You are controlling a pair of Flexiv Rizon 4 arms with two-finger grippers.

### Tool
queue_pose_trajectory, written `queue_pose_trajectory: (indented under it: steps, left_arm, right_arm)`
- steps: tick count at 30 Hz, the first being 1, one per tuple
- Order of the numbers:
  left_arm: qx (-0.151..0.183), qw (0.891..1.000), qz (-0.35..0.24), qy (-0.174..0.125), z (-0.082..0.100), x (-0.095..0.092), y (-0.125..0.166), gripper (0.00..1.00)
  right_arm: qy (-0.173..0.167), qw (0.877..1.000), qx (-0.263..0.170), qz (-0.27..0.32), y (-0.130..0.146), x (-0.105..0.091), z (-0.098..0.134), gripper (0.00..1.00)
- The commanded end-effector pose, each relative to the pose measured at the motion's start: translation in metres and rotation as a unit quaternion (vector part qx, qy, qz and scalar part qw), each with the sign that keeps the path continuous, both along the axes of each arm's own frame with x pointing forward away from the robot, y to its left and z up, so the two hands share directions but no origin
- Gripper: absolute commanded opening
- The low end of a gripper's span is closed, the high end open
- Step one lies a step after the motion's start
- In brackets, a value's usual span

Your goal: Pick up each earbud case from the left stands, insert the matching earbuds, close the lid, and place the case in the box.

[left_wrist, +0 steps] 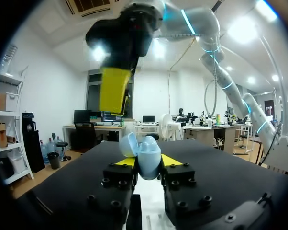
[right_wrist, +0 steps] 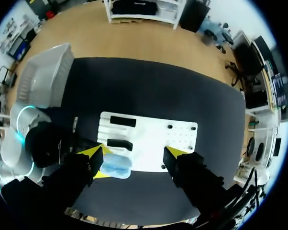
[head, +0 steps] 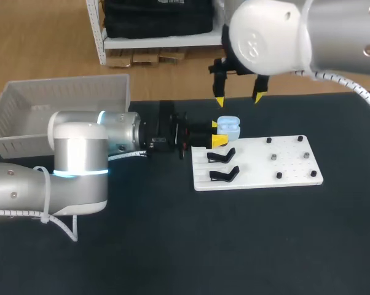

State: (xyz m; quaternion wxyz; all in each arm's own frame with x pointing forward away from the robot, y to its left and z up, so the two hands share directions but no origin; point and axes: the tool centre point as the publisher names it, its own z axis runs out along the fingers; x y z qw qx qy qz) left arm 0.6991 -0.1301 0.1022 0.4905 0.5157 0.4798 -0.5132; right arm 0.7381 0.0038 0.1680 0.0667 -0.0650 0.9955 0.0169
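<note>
Bright, even overhead light, ceiling lamps flaring white in the left wrist view, matte black table showing only faint soft shadows, right arm shell washed pale.

Straight down from the right gripper, fingers spread wide: open air all the way to the case. Flanks of the case blocked, left gripper clamped on both sides, left arm stretched over the table behind it. Just beside, two black stands on the board, crowding the near side. Low pegs dotted over the board's right half. Open tabletop in front. Box well off to the left.
</note>
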Motion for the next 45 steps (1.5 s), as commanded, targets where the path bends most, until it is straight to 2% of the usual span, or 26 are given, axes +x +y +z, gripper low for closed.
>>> queue_pose_trajectory:
  steps: [1, 8, 18, 31, 36, 41, 45]
  left_arm:
    - [-0.002, 1.0, 0.002, -0.001, -0.001, -0.001, 0.0, 0.0]
    - [-0.002, 1.0, 0.002, -0.001, -0.001, -0.001, 0.0, 0.0]
    - [-0.002, 1.0, 0.002, -0.001, -0.001, -0.001, 0.0, 0.0]
    - [-0.002, 1.0, 0.002, -0.001, -0.001, -0.001, 0.0, 0.0]
    - [-0.002, 1.0, 0.002, -0.001, -0.001, -0.001, 0.0, 0.0]
    - [-0.002, 1.0, 0.002, -0.001, -0.001, -0.001, 0.0, 0.0]
    - [-0.002, 1.0, 0.002, -0.001, -0.001, -0.001, 0.0, 0.0]
  right_arm:
    - [0.021, 1.0, -0.003, -0.015, -0.004, 0.019, -0.013, 0.82]
    - [0.043, 0.999, 0.001, -0.022, -0.013, 0.02, -0.028, 0.8]
    - [0.065, 0.998, -0.004, -0.017, -0.021, -0.001, -0.037, 0.85]
    - [0.067, 0.998, 0.003, -0.009, -0.021, -0.023, -0.038, 0.87]
    - [0.065, 0.998, 0.001, -0.004, -0.018, -0.025, -0.038, 0.87]
    - [0.017, 1.0, 0.008, -0.022, -0.025, -0.016, -0.023, 0.9]
    - [-0.027, 0.998, 0.03, -0.051, -0.04, -0.009, -0.003, 0.87]
